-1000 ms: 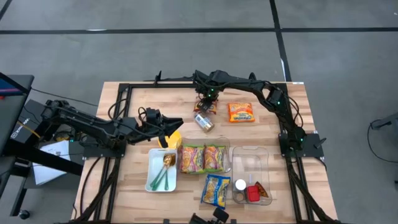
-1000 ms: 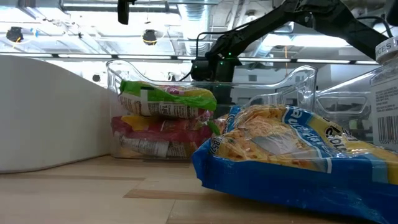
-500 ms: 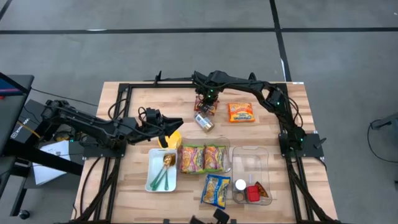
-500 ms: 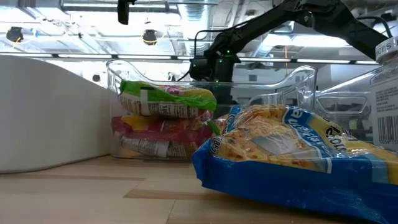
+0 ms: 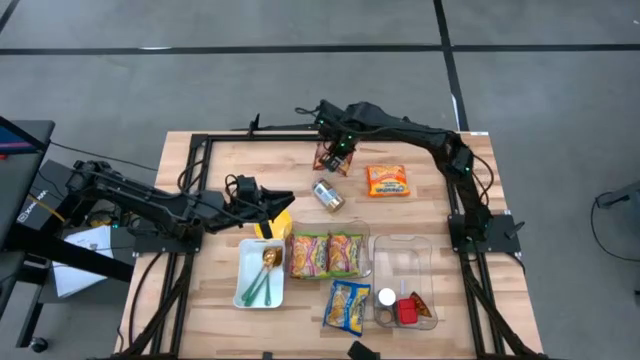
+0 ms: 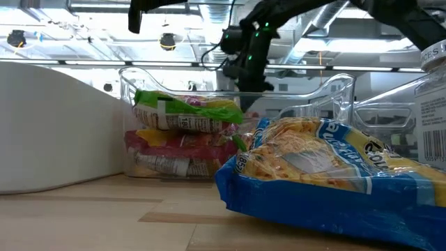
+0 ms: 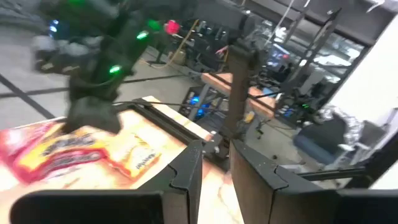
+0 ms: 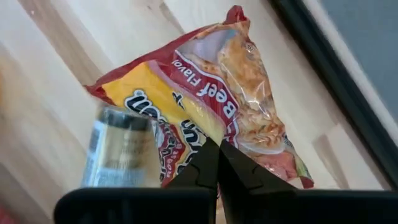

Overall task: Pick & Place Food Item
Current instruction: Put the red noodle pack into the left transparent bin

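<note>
**Right claw clenched on beef noodle packet at far edge of table**

Right claw [image 5: 336, 152] is over the far middle of the table [image 5: 225, 165]; fingers pinched tight together in the right wrist view, closed on a fold near the middle of the red-and-yellow beef noodle packet [image 8: 205, 118]; packet hangs from the claw and looks lifted off the wood, though how far I can't say; it spreads out to both sides of the fingertips; a tin can [image 5: 328, 195] lies on its side just beside and nearer the bins, apart from the packet; an orange noodle packet [image 5: 387, 180] lies flat to the right of it, untouched.

Left claw [image 5: 284, 201] waits at the table's left-middle, near a yellow thing by the white tray [image 5: 243, 280]; fingers slightly apart, holding nothing I can see.

Likely drop spot is the clear bin [image 5: 366, 245] already holding noodle packets, which lies from the right claw toward the near side of the table; right arm has the packet, so the move is its to make; the can sits roughly in that path, so the carry needs height.
</note>
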You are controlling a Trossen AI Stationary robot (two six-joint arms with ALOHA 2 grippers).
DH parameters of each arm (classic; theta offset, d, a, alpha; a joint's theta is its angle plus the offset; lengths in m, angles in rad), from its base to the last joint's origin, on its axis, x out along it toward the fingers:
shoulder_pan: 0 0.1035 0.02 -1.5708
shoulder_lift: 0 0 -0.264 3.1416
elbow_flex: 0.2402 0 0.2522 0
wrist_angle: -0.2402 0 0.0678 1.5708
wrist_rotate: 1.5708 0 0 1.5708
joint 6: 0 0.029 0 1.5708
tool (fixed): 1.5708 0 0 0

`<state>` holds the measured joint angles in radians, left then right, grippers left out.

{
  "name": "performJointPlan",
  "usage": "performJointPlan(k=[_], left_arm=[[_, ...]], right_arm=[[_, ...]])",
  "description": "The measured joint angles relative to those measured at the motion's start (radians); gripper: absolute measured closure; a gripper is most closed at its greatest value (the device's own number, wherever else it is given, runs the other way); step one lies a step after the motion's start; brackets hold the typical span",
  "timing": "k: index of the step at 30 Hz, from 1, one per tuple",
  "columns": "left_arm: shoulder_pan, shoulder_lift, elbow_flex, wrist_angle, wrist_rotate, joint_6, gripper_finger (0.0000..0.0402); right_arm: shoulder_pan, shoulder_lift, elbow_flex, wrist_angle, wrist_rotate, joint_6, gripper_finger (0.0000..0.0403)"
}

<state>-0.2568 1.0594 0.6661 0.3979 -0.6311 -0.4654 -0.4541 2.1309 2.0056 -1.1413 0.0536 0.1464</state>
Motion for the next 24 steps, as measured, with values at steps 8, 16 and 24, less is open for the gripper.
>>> performJointPlan(k=[8,16,24], left_arm=[[0.001,0.0,0.0,-0.003,-0.024,0.084,0.0325],[0.001,-0.051,0.0,-0.059,-0.027,0.114,0.0325],[0.001,-0.172,0.0,-0.198,-0.027,0.125,0.0325]], right_arm=[[0.031,-0.107,0.0,-0.106,0.0,0.004,0.0403],[0.157,-0.215,0.0,-0.259,-0.039,-0.171,0.0403],[0.334,-0.303,0.0,-0.31,-0.114,-0.381,0.0403]])
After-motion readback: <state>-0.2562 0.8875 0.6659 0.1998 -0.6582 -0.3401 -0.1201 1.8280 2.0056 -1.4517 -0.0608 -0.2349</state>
